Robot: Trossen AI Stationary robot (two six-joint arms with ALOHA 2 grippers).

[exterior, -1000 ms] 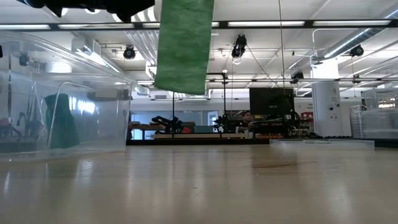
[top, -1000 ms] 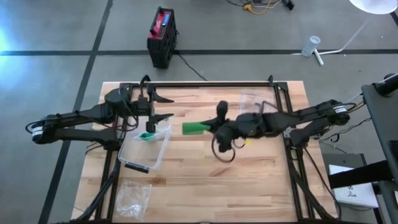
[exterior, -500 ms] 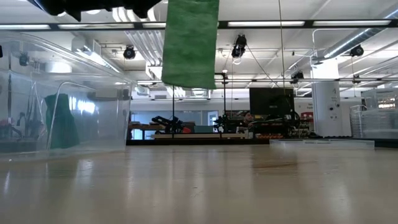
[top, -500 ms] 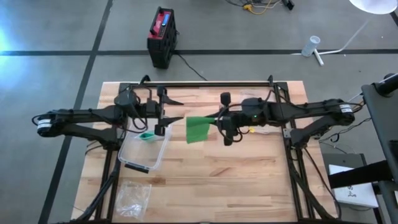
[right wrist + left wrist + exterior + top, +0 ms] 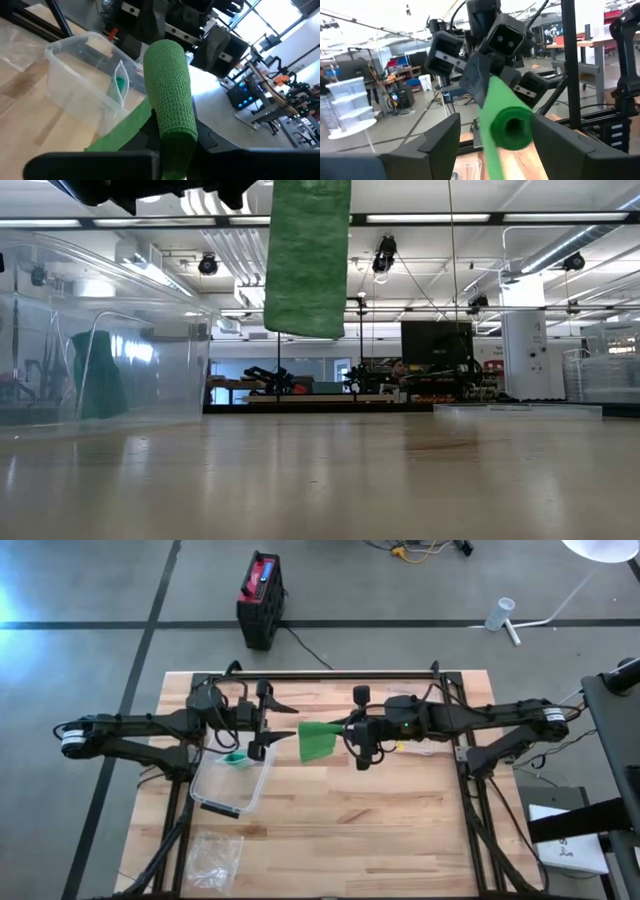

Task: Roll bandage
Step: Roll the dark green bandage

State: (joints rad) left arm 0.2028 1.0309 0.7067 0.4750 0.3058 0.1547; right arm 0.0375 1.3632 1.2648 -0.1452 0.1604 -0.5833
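A green bandage (image 5: 318,741) is partly rolled. Its roll (image 5: 512,126) sticks out level from my right gripper (image 5: 347,730), which is shut on it above the middle of the table. A loose tail (image 5: 308,260) hangs down from the roll, clear of the table top. My left gripper (image 5: 288,720) is open just left of the roll. Its fingers (image 5: 440,145) stand on either side of the roll's free end without touching it. My right gripper pinches the roll's near end (image 5: 175,142) between its two fingers. It comes level from the table's right side, and the fingers lie along the roll. The roll is lifted clear and points at my left gripper. The tail (image 5: 120,135) hangs slack below it.
A clear plastic tub (image 5: 232,778) with a small green piece (image 5: 237,757) inside stands left of centre, below my left gripper. A crumpled clear bag (image 5: 215,855) lies at the near left. A clear plastic lid lies at the far right, under my right arm.
My right gripper has gone toward the far edge, and it has turned about its wrist. The bandage now points at my left gripper with its tail hanging. My left gripper has moved toward the table's right, up to the roll, and has stayed open.
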